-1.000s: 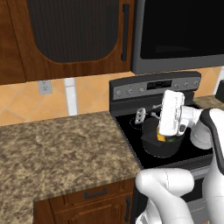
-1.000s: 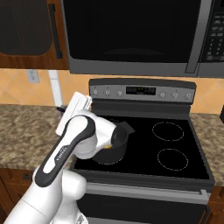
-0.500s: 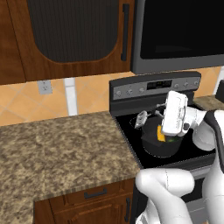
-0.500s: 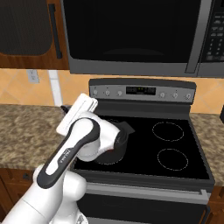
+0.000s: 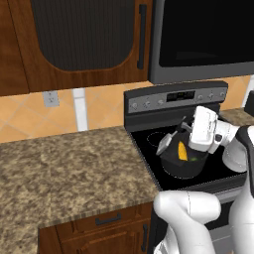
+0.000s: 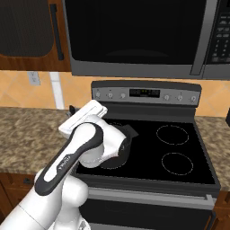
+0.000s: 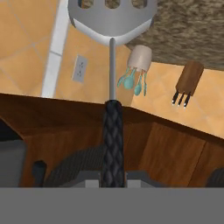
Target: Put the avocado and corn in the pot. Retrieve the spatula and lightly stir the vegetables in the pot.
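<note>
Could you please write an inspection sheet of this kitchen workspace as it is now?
Surface: black stove top; granite counter beside it.
Job's things: pot on the stove, corn inside; avocado not discernible.
Spatula: handle gripped, head away from hand.
Clutter: utensil holder, knife block in the hand view.
Tool: shut on spatula.
Cables: nothing seen.
Surroundings: microwave, wood cabinets, wall outlet.

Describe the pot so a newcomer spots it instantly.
Find the black stove under the microwave. On its front burner nearest the granite counter sits the pot: dark, round and deep, with the yellow corn inside, unlike the bare burners beside it.
</note>
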Available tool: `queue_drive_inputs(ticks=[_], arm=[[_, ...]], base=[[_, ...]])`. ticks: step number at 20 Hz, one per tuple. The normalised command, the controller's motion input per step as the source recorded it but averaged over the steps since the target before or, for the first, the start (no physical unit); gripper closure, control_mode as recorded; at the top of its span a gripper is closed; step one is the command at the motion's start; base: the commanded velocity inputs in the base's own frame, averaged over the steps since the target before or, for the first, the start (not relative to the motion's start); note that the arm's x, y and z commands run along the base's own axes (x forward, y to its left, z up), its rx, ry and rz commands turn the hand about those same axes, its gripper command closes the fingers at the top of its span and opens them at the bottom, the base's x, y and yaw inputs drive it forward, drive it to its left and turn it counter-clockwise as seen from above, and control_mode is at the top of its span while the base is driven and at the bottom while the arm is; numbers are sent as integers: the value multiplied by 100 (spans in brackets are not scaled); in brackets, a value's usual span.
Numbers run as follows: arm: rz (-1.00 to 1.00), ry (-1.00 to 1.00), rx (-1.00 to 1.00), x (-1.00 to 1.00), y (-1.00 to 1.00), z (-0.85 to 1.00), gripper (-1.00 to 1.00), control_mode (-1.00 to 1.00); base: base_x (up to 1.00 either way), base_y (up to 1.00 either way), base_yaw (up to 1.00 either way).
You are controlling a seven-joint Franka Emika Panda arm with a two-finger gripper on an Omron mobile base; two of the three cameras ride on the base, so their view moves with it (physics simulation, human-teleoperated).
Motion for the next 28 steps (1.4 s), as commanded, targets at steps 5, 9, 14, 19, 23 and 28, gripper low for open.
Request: queue_drive_inputs(ticks=[5,9,14,19,23,28], arm=[[-9,2,0,7,-15,0,100,-100],[-11,6,0,3,-49,12,100,-100],[-8,3,0,4,-40,3,100,-100],[-7,8,-7,29,-47,-14,100,-100],[-7,14,-10,23,-54,-22,100,-100],[1,17,-13,41,-44,-31,100,-100]], base=[[0,0,0],[0,0,0],[0,0,0],[0,0,0],[0,0,0],[0,0,0]])
